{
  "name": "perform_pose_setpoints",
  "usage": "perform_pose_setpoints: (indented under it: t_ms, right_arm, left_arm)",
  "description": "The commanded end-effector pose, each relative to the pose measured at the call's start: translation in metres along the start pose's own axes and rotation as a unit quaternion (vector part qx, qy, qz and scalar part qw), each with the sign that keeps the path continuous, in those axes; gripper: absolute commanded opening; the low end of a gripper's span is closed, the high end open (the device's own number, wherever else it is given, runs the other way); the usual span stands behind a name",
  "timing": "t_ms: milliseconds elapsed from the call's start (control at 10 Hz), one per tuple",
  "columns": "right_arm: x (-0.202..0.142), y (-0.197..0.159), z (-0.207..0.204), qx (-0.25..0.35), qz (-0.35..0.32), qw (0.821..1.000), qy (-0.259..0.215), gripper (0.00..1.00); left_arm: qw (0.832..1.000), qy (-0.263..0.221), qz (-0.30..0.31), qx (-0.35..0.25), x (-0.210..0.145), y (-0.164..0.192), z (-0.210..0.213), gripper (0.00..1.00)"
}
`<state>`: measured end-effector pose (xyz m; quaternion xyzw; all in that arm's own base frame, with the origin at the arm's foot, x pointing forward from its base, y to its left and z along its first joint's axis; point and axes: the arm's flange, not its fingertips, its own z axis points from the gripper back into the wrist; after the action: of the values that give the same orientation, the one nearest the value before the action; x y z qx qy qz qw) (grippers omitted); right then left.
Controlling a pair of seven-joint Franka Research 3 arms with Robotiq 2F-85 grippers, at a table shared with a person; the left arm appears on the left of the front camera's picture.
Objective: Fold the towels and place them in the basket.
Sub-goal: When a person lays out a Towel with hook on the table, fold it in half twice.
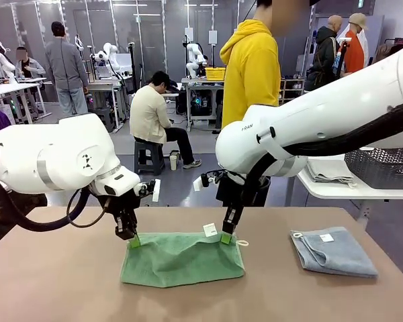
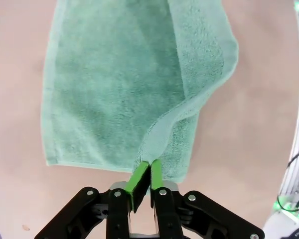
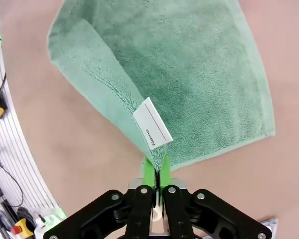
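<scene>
Bright, even overhead light; a soft shadow edges the sea-green towel (image 1: 181,258) at lower centre. Both wrist views curve at their edges; the close parts are sharp.

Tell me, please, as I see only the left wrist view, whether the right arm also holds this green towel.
Observer: Yes, the right tool is shut on another corner of the green towel, beside a white label.
Operator: Is any other towel on the table?
Observer: A grey-blue towel lies apart from it, towards the robot's right.
Operator: And the basket?
Observer: The basket stands on a white side table beyond that towel.
</scene>
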<state>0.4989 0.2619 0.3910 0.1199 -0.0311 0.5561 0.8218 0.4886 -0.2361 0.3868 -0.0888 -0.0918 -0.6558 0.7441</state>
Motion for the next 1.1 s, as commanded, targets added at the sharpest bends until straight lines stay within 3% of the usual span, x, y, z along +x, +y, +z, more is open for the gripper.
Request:
perform_pose_setpoints:
  t_ms: [0,200,700,1000]
  right_arm:
    - [0.010,-0.014,0.003,0.013,-0.012,1.000,0.013,0.04]
    - [0.008,-0.032,-0.001,0.013,0.018,0.999,0.050,0.04]
    - [0.016,-0.057,0.001,0.022,0.057,0.995,0.084,0.04]
    - [0.030,-0.071,-0.011,0.040,0.051,0.993,0.095,0.04]
  left_arm:
    - [0.999,-0.011,0.030,0.006,0.006,0.019,0.004,0.06]
    - [1.000,-0.014,0.024,0.007,0.002,0.033,0.004,0.06]
    - [0.997,0.039,-0.018,-0.059,-0.005,0.057,-0.003,0.06]
    - [0.996,0.054,-0.009,-0.066,-0.006,0.076,-0.008,0.06]
